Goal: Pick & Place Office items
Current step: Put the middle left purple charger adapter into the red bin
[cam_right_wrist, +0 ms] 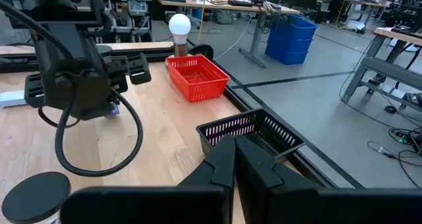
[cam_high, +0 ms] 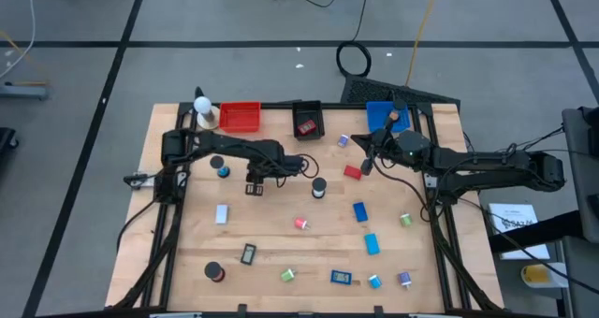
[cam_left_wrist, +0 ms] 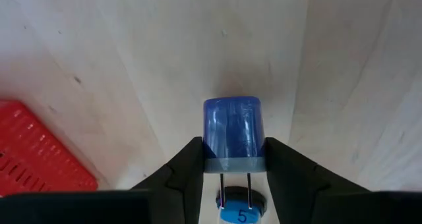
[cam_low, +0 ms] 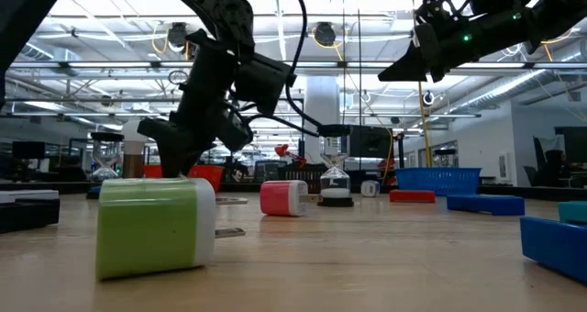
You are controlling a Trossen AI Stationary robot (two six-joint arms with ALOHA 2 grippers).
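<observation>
Blue translucent plug-shaped block (cam_left_wrist: 232, 135) sits clamped in my left gripper (cam_high: 255, 180) jaws, raised clear of the wooden counter (cam_high: 281, 248) near the red mesh bin (cam_high: 241, 117), presumably for carrying, while my right gripper (cam_right_wrist: 232, 159), jaws together and empty, waits by the black mesh bin (cam_right_wrist: 254, 133).

Red bin (cam_high: 241, 118), black bin (cam_high: 307, 120), blue bin (cam_high: 382, 115), white ball (cam_high: 202, 105) on seemingly tan base.
</observation>
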